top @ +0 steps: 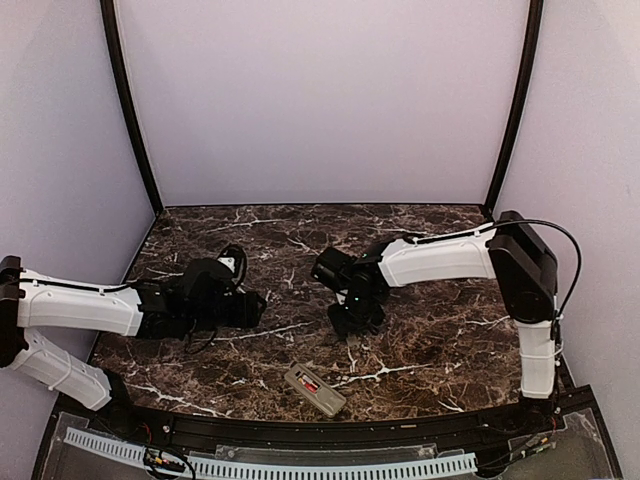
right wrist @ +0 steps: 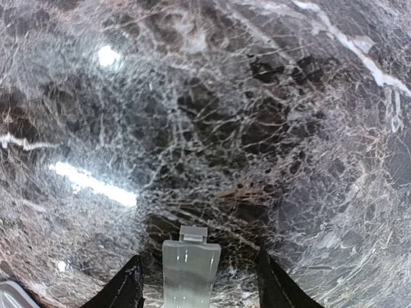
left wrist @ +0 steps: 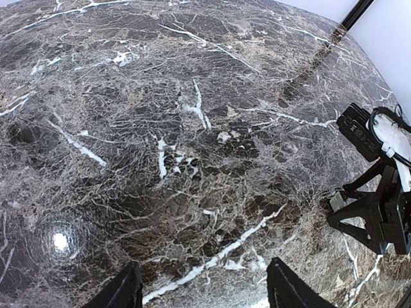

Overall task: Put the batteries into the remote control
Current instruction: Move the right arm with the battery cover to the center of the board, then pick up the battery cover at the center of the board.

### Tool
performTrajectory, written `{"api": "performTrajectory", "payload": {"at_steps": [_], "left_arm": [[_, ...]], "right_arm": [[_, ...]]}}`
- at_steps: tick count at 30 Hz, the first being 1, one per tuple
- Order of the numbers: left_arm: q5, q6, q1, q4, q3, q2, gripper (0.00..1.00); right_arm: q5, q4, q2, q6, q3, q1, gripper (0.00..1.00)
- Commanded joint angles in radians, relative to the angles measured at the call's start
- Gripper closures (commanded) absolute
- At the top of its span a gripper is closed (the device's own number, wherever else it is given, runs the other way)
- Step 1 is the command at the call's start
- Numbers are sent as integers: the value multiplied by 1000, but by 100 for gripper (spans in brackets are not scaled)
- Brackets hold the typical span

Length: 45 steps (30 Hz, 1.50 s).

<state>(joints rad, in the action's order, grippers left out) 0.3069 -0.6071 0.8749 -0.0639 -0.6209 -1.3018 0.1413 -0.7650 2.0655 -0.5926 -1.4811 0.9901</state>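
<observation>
The left arm (top: 80,305) lies low, reaching in from the left. Its tool (top: 250,308) is open, with nothing in it. The right arm (top: 440,260) bends in from the right, and its tool (top: 350,322) points down at the middle of the surface (top: 440,330). Only the top view shows the whole remote control (top: 315,390). It lies near the front edge with a red battery (top: 310,383) inside. The right wrist view shows a small grey cover (right wrist: 189,266) between that tool's open fingers (right wrist: 125,289), not touching them.
</observation>
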Motion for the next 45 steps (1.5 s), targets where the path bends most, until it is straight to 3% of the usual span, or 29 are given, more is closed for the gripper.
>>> {"api": "performTrajectory", "payload": {"at_steps": [1, 5, 12, 16, 21, 36, 45], "left_arm": [[-6, 9, -7, -14, 0, -2, 35], [-5, 7, -7, -19, 8, 1, 35], [-4, 4, -8, -20, 21, 13, 35], [0, 3, -7, -20, 28, 22, 35], [3, 3, -9, -19, 35, 31, 35], [19, 9, -10, -25, 70, 64, 35], [43, -7, -15, -47, 152, 134, 35]], "right_arm": [[-33, -36, 43, -18, -18, 5, 49], [-19, -39, 54, -22, -27, 5, 56], [-20, -42, 87, -11, -54, 4, 59], [-29, -34, 93, -4, -63, 2, 73], [-27, -34, 79, -3, -58, 2, 82], [-61, 74, -93, 151, 6, 55, 88], [-69, 256, -181, 187, 92, 240, 89]]}}
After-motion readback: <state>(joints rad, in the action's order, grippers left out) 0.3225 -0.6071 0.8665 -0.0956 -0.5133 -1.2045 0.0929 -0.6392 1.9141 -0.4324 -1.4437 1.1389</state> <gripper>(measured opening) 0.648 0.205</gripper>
